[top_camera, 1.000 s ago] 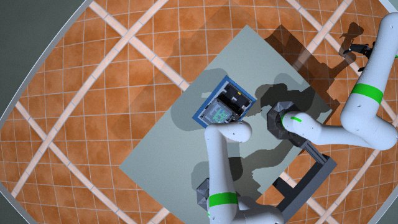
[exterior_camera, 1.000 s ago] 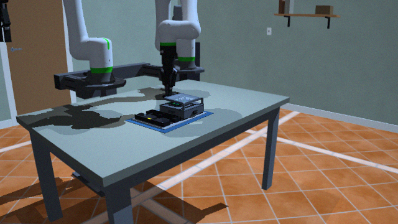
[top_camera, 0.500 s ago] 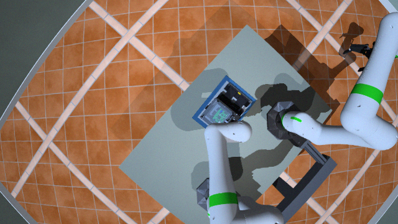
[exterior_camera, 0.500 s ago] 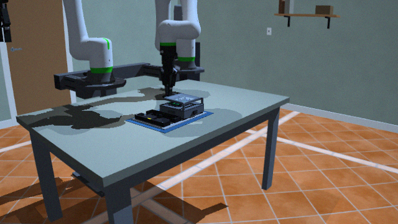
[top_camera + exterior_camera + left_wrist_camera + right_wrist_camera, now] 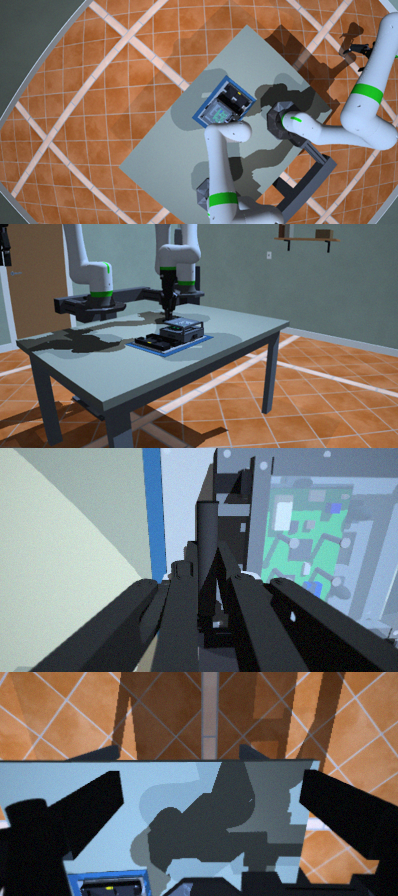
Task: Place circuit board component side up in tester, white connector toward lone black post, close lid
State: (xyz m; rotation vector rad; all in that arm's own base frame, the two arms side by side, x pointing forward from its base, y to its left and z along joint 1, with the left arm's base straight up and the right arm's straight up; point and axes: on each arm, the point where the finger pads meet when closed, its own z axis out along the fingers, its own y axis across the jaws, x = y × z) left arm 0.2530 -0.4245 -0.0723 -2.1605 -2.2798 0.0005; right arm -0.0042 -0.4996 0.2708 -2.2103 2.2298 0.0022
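Note:
The tester point(image 5: 171, 333) stands on the blue-edged plate point(image 5: 196, 117) point(image 5: 174, 353) point(image 5: 154, 513). The green circuit board point(image 5: 220, 116) point(image 5: 300, 523) lies inside, component side up, under the clear lid point(image 5: 181, 322) point(image 5: 260, 533). Its white connector point(image 5: 283, 515) is at the upper left in the left wrist view. The lid is low but raised above the tester body. My left gripper point(image 5: 168, 318) point(image 5: 206, 556) is shut on a dark bar at the lid's free edge. Pins and the lone black post cannot be made out. My right gripper point(image 5: 354, 60) point(image 5: 211, 786) is open and empty, away from the table.
The black tray point(image 5: 231, 90) point(image 5: 160, 346), with a yellow mark, sits beside the tester on the same plate; no board shows in it. The left arm point(image 5: 217, 155) reaches over the table point(image 5: 161, 149) beside the tester. The right arm point(image 5: 362, 93) extends beyond the table's edge.

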